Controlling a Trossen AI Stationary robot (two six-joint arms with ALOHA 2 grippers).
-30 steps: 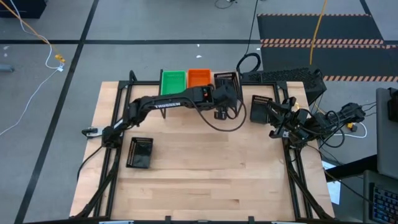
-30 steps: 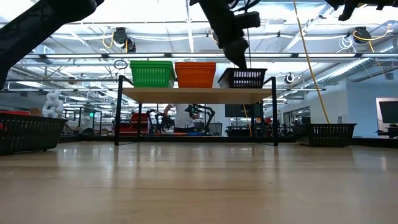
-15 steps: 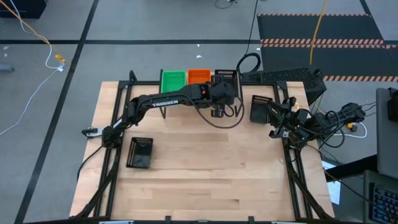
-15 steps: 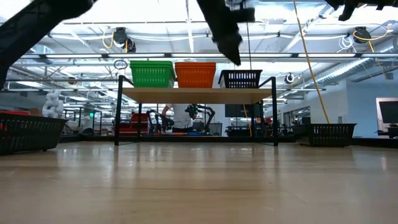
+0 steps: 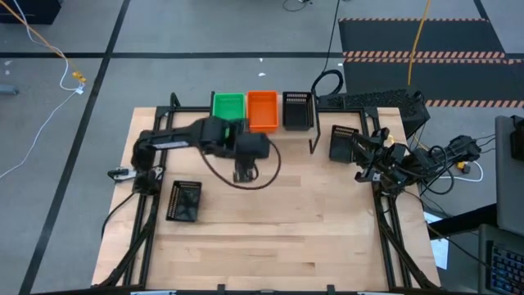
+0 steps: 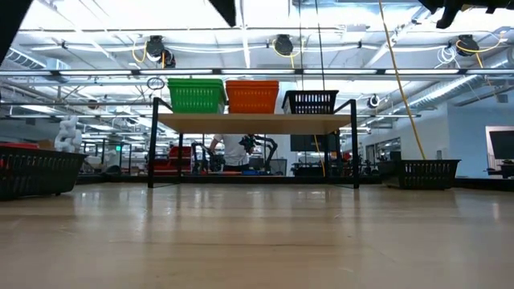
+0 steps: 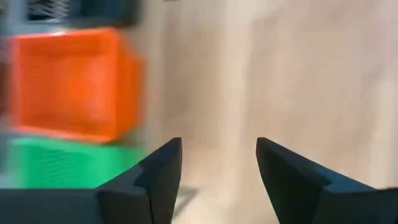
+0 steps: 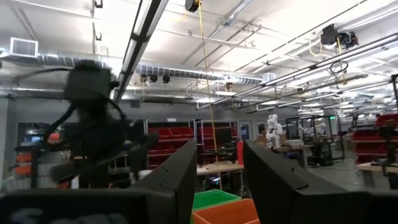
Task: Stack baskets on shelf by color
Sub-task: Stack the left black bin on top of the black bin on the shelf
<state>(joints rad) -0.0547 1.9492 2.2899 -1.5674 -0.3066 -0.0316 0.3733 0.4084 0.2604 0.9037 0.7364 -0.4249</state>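
On the shelf at the table's far edge stand the green baskets, the orange baskets and a black basket side by side. In the low view the green baskets and the orange baskets rise higher than the black basket. My left gripper hovers open and empty over the table, nearer than the shelf; its wrist view shows the left gripper past the orange baskets. My right gripper waits open at the right edge, pointing up.
One black basket lies on the table near the left edge, and another sits at the right, close to my right arm. Bare wood stretches across the near half. Cables trail off the right side.
My left gripper has drawn back from the black basket on the shelf. It has swung toward the table's left and near side, risen out of the low view, and turned. The black basket stays on the shelf.
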